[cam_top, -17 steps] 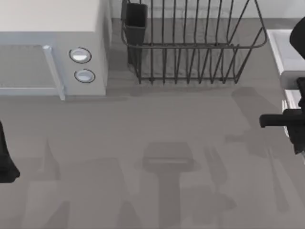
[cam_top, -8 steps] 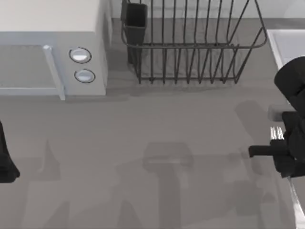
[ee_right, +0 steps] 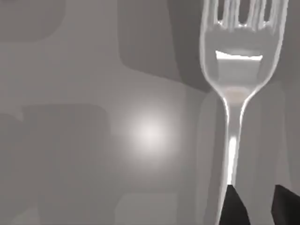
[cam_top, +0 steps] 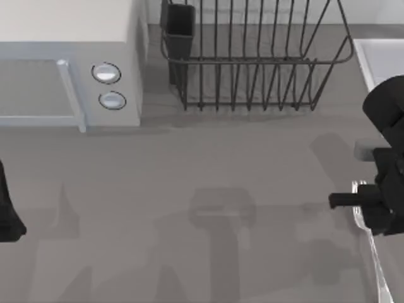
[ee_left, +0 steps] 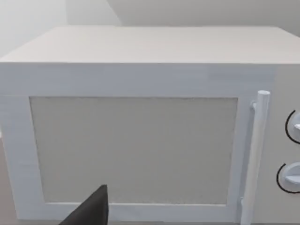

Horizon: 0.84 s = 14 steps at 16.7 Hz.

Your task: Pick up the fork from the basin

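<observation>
Right gripper (cam_top: 372,203): at the table's right edge, fingers open over the handle of the slim shiny silver metal fork (ee_right: 234,89).
Fork: lying on the table, near the pale rectangular basin (cam_top: 379,60).
Left arm: parked at left edge.

The dish rack (cam_top: 252,57) stands right of the microwave (cam_top: 69,63). Farther right lies the basin (cam_top: 379,60); nearer than it, the right gripper (cam_top: 379,205) overlaps the fork (cam_top: 369,249).

Both AgileX arms matte black, no visible markings, cables or screws. Right claw (cam_top: 379,205): blocky body under a rounded link, thin straight bar jutting sideways. Left claw (ee_left: 91,211): plain dark wedge-shaped finger tip.
</observation>
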Available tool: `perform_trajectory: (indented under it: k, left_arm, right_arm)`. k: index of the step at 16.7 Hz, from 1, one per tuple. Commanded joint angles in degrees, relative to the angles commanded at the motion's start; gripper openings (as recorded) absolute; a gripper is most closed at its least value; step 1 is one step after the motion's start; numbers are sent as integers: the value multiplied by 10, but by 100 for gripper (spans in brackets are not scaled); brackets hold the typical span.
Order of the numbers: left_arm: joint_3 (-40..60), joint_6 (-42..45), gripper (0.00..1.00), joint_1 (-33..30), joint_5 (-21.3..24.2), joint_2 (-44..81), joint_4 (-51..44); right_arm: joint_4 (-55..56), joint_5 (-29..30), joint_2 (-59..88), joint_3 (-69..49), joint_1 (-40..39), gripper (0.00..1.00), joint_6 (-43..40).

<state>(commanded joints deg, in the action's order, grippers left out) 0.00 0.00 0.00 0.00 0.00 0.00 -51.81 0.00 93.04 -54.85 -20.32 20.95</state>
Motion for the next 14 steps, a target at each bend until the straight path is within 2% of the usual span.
perform_trajectory:
  k: [8,14]
  left_arm:
    - [0,0,100,0,0,0,0]
    - [0,0,100,0,0,0,0]
  right_arm:
    - [0,0,0,0,0,98,0]
    - [0,0,0,0,0,100,0]
